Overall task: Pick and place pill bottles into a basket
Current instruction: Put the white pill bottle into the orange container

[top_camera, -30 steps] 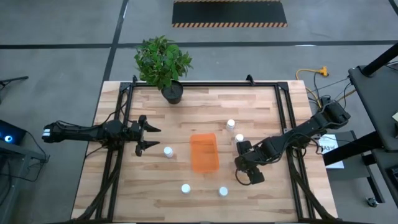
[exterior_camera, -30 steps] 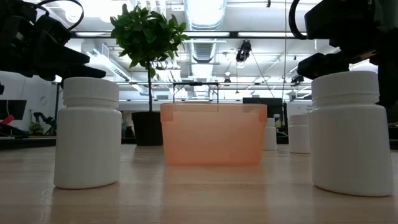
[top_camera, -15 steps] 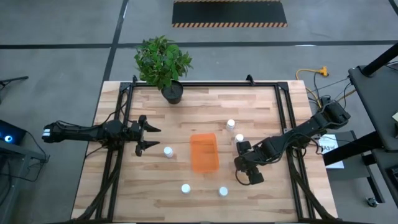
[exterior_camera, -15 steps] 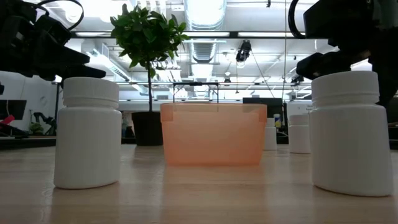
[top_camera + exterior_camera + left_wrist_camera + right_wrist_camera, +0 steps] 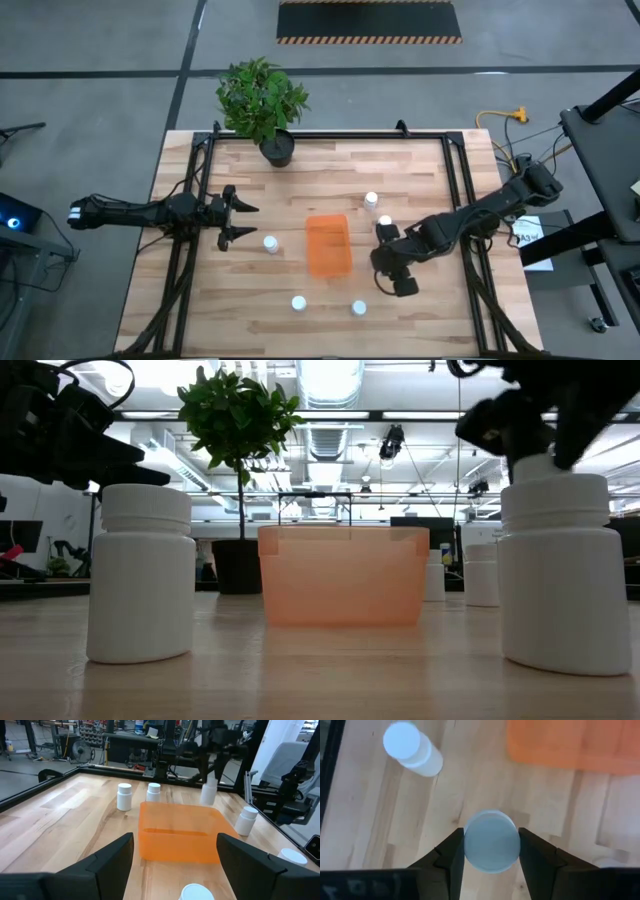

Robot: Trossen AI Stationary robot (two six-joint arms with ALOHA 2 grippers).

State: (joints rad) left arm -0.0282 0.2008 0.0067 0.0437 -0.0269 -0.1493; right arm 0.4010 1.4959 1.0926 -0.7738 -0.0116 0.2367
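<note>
The wooden table (image 5: 420, 170) is carrying the orange basket (image 5: 329, 245) at its centre, with pill bottles (image 5: 270, 243) standing around it. The right gripper (image 5: 491, 851) is clamping its fingers against one bottle (image 5: 491, 845) just right of the basket. The left gripper (image 5: 240, 220) is hovering left of the basket, jaws spread wide and empty.

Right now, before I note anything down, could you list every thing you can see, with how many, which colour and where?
pill bottles: six, white, five standing on the table around the basket; one lifted between the right gripper's fingers
basket: one, translucent orange, mid-table
plant: one, green, in a black pot at the far edge
table: one, light wood
left gripper: open, waiting left of the basket
right gripper: closed on a bottle cap, right of the basket
</note>
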